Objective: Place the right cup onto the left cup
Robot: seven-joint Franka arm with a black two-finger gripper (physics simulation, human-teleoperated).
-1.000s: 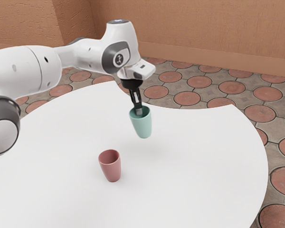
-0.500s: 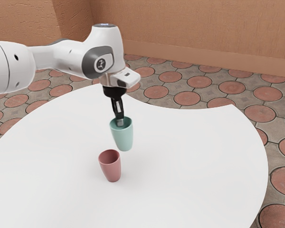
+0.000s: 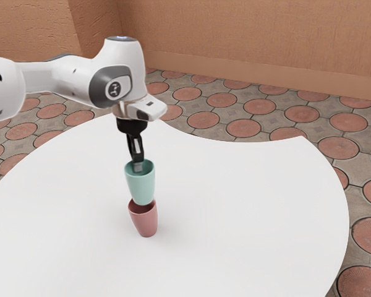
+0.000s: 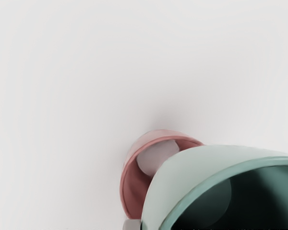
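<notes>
claw — green cup's rim, wrist view

A white desk with a curved edge dips inward at its far side; round reddish tiles pattern the grey-brown floor beneath an orange-tan wall, perhaps plaster.

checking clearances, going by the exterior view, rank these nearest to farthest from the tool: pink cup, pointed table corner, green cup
1. Green cup: at the fingertips of the tool, which grips it by its rim.
2. Pink cup: lower, past the base of the first.
3. Pointed table corner: well off toward the exterior view's right.
</notes>
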